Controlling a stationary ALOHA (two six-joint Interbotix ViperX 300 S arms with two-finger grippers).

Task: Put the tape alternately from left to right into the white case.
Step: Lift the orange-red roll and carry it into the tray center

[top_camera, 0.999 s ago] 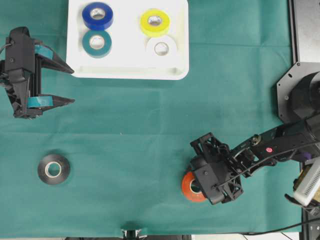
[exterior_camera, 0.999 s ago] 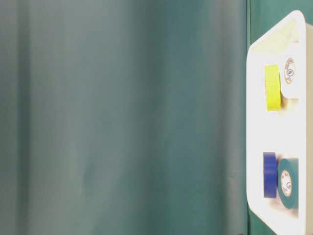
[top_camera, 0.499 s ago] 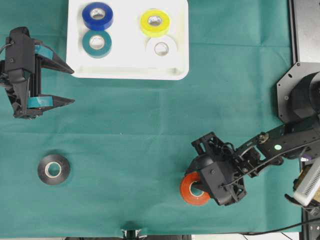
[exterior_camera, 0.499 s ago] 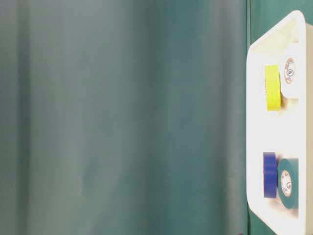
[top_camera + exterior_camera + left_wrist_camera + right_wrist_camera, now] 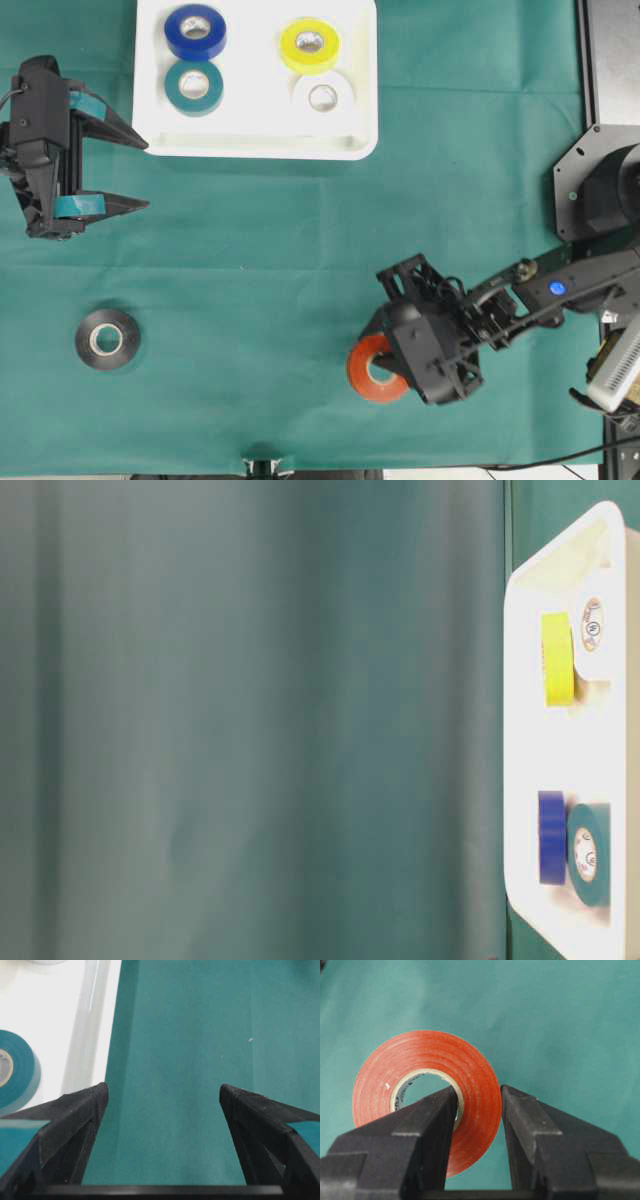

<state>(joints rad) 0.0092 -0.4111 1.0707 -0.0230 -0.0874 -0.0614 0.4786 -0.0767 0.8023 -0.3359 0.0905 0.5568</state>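
Note:
The red-orange tape point(image 5: 368, 368) point(image 5: 425, 1095) is at the lower middle, and my right gripper point(image 5: 386, 358) point(image 5: 479, 1097) is shut on its ring wall, one finger through the pale core and the other outside. The black tape point(image 5: 107, 338) lies flat on the cloth at the lower left. The white case point(image 5: 256, 150) point(image 5: 520, 580) point(image 5: 90, 1020) at the top holds the blue point(image 5: 195, 32), teal point(image 5: 194, 87) point(image 5: 17, 1075), yellow point(image 5: 309, 45) and white point(image 5: 323, 96) rolls. My left gripper point(image 5: 147, 174) point(image 5: 164, 1092) stands open and empty just left of the case's near corner.
A green cloth point(image 5: 300, 240) covers the table. A grey metal plate point(image 5: 612, 60) and the right arm's base point(image 5: 600, 195) fill the right edge. The right arm's links point(image 5: 540, 295) stretch from there toward the red-orange roll.
The right gripper has shifted a little to the left with the red-orange tape in it, and more of the roll now shows. The left arm has not moved.

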